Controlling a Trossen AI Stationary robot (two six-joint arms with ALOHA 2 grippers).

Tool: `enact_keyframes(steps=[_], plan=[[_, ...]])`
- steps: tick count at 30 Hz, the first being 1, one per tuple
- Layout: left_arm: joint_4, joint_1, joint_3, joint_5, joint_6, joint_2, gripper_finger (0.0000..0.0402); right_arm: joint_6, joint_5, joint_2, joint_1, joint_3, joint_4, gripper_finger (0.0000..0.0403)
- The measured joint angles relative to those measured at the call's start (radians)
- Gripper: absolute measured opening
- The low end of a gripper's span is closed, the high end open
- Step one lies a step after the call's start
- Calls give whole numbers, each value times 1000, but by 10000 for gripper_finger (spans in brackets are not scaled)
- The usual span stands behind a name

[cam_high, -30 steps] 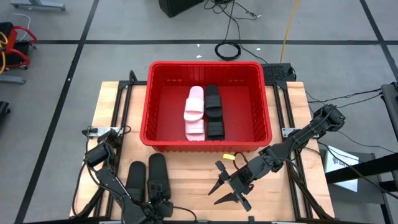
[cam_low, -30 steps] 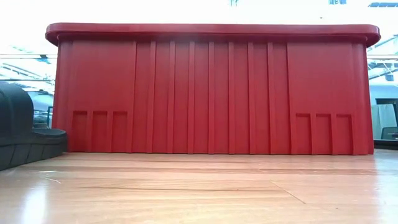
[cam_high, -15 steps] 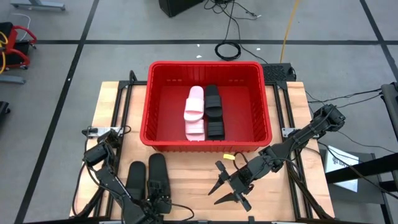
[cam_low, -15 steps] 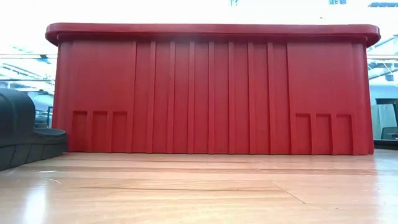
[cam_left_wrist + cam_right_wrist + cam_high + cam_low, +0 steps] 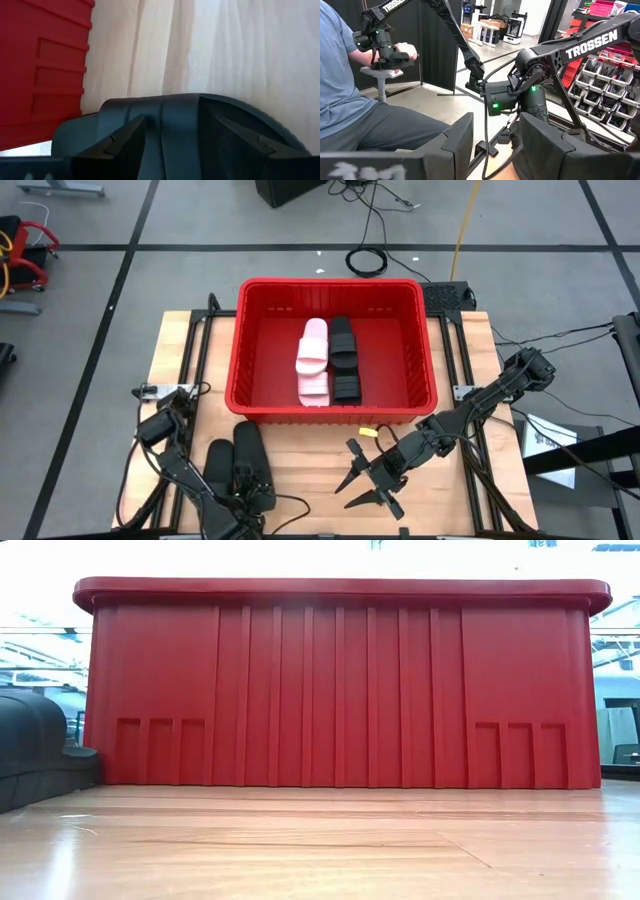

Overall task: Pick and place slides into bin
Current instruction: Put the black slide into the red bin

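Left hand [image 5: 243,492] hovers open over a black slide [image 5: 251,463] near the bin [image 5: 240,340]; right hand [image 5: 366,477] rests spread.

Red bin [image 5: 245,340] holds two pink and two black slides [image 5: 327,361]; two black slides [image 5: 238,468] lie outside

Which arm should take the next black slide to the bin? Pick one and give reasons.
Left. Its pincer is already at the two black slides on the table in front of the bin. The right pincer hangs open over bare wood, away from them.
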Motion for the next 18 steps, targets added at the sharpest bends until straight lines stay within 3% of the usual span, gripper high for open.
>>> enact_keyframes(steps=[11, 18], plan=[[-33, 18, -2, 0, -16, 1, 226, 0, 0, 0, 0, 0, 0, 153], [-22, 18, -1, 7, -16, 1, 146, 0, 0, 0, 0, 0, 0, 153]])
